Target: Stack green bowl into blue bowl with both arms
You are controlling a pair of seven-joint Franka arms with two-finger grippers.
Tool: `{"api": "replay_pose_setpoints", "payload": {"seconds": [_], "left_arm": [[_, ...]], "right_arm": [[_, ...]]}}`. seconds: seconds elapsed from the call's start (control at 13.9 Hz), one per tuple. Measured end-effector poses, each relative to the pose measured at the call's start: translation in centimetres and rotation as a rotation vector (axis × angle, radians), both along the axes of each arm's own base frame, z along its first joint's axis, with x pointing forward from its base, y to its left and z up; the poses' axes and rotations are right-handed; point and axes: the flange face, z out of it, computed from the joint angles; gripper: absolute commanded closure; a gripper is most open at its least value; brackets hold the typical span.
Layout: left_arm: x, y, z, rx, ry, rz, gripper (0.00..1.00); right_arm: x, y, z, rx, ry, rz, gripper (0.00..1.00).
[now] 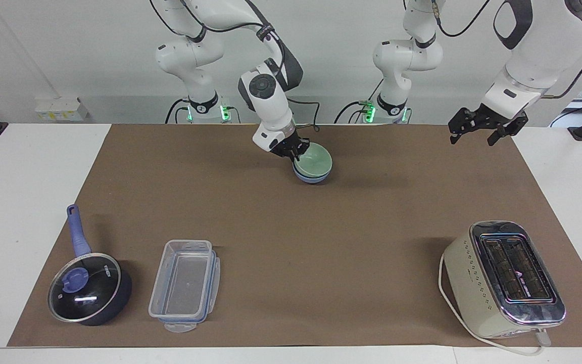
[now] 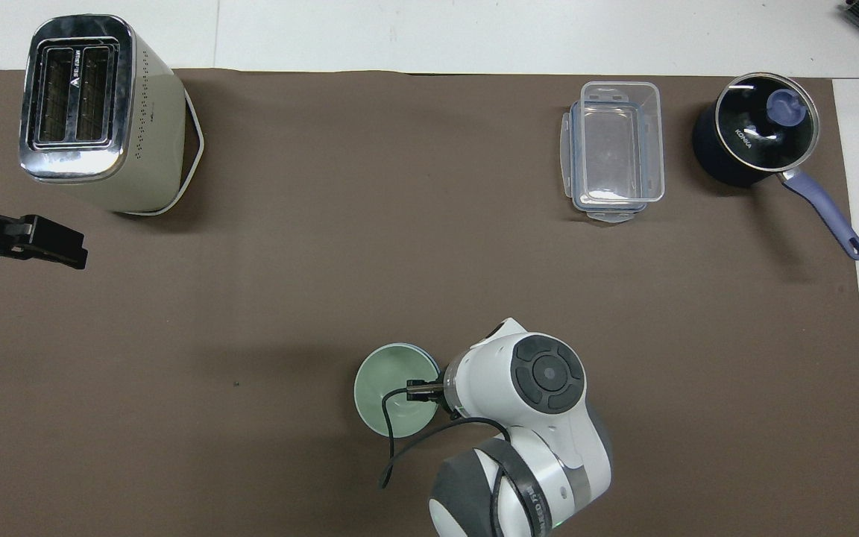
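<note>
The green bowl (image 1: 315, 161) sits nested in the blue bowl (image 1: 312, 178) on the brown mat, near the robots at the middle of the table. My right gripper (image 1: 295, 151) is opening at the green bowl's rim, on the side toward the right arm's end. In the overhead view the green bowl (image 2: 388, 384) covers the blue bowl almost fully, and the right gripper (image 2: 418, 391) is at its rim. My left gripper (image 1: 474, 137) is open and empty, and waits raised over the mat at the left arm's end; it also shows in the overhead view (image 2: 75, 253).
A cream toaster (image 1: 503, 278) stands far from the robots at the left arm's end. A clear plastic container (image 1: 185, 285) and a dark blue lidded saucepan (image 1: 89, 288) stand far from the robots at the right arm's end.
</note>
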Motion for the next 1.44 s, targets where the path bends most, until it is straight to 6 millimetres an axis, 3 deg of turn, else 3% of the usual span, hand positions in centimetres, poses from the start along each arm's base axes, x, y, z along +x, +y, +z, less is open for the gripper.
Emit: {"api": "replay_pose_setpoints", "payload": {"seconds": [0.07,0.57,0.65,0.72,0.79,0.86,1.0,1.44], "left_arm": [[0.0,0.0,0.0,0.0,0.0,0.0,0.0],[0.0,0.0,0.0,0.0,0.0,0.0,0.0],[0.0,0.0,0.0,0.0,0.0,0.0,0.0],[0.0,0.0,0.0,0.0,0.0,0.0,0.0],[0.0,0.0,0.0,0.0,0.0,0.0,0.0],[0.0,0.0,0.0,0.0,0.0,0.0,0.0],[0.0,0.0,0.0,0.0,0.0,0.0,0.0],[0.0,0.0,0.0,0.0,0.0,0.0,0.0]], "right_arm": [[0.0,0.0,0.1,0.001,-0.002,0.0,0.45],[0.6,0.1,1.2,0.014,-0.021,-0.006,0.43],[0.7,0.0,1.7,0.02,-0.03,-0.009,0.35],[0.9,-0.1,2.4,0.027,-0.042,-0.013,0.15],[1.1,-0.4,3.3,0.035,-0.056,-0.019,0.01],[1.4,-0.9,4.4,0.042,-0.068,-0.027,0.0],[2.1,-3.2,6.6,0.045,-0.077,-0.039,0.0],[4.7,-13.7,13.1,0.01,-0.143,-0.096,0.0]]}}
